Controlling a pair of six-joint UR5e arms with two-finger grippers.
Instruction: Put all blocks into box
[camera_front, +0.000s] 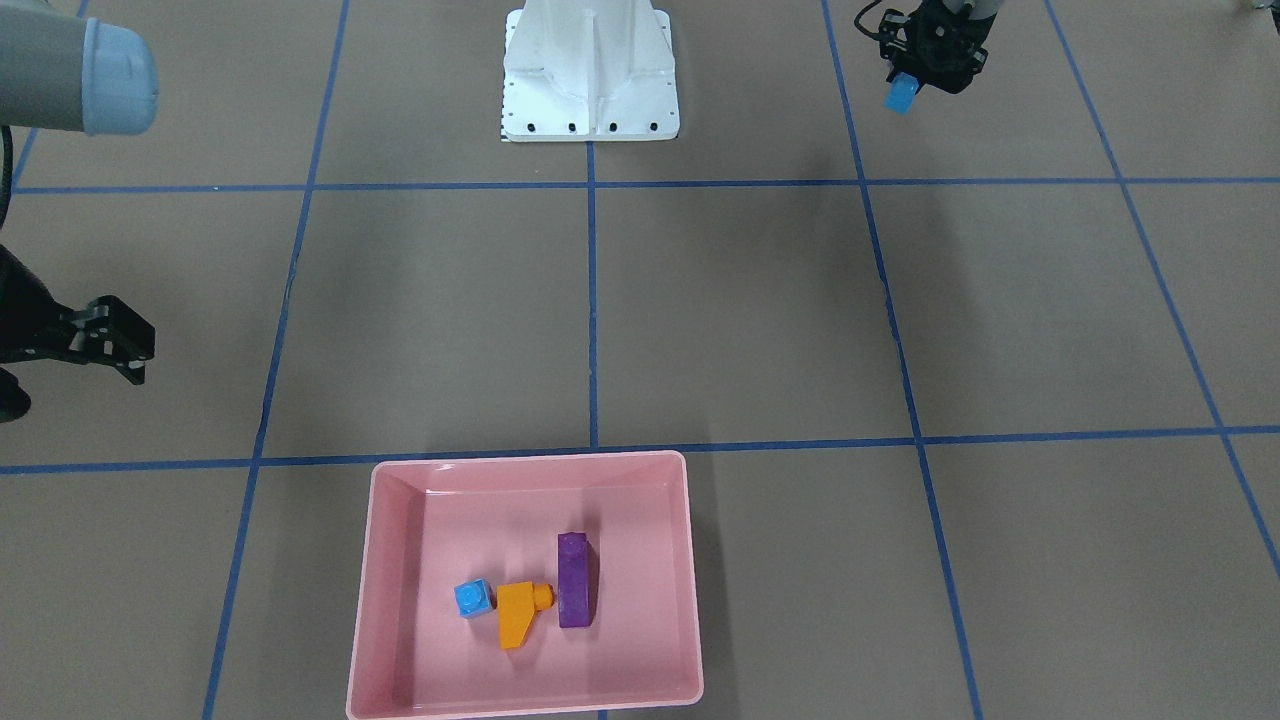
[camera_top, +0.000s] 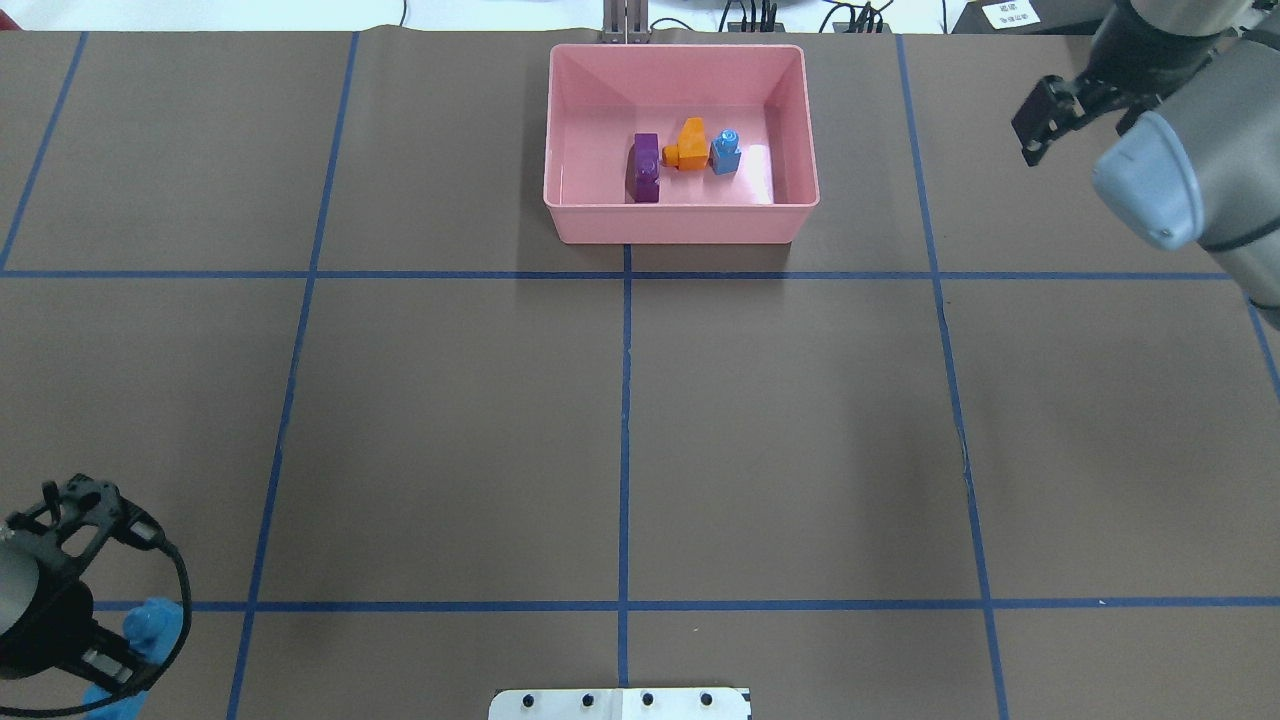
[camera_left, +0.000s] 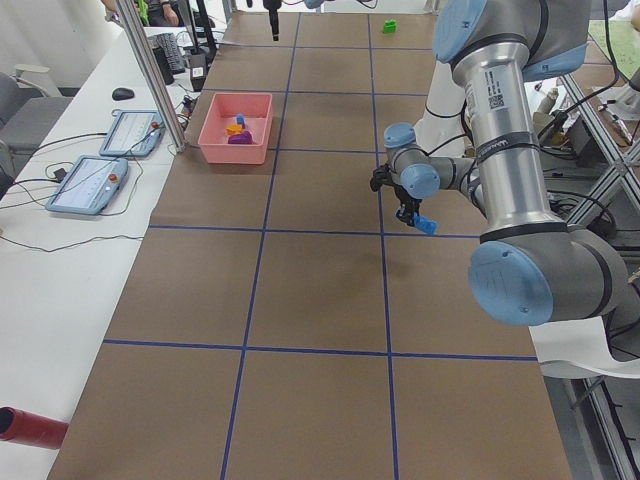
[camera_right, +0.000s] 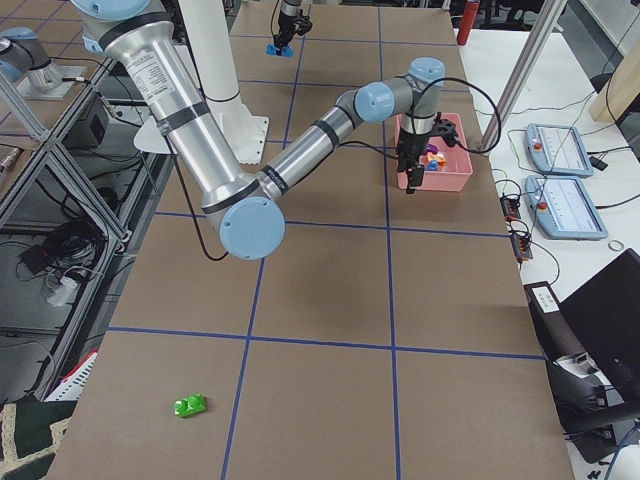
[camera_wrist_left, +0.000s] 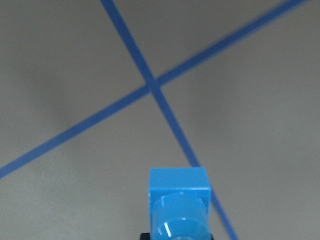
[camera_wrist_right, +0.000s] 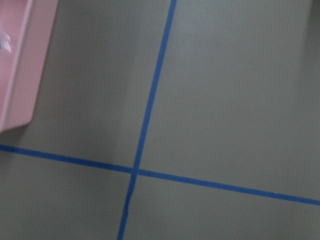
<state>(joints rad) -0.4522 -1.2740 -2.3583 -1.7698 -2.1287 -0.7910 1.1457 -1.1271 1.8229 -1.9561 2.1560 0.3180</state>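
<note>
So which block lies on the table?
The green block, alone at the table's right end; three sit in the box, the left gripper holds a blue block.

We see a brown tabletop filling most of the view, slightly blurred. Part of the pink box enters at the upper left edge, showing its outer wall and a rounded corner, with a small pale glint near the top. A first tape line, blue, runs from the top edge to the bottom edge, apart from the box. A second tape line, also blue, runs from the left edge to the right edge. They cross in the lower left, below the box.
</note>
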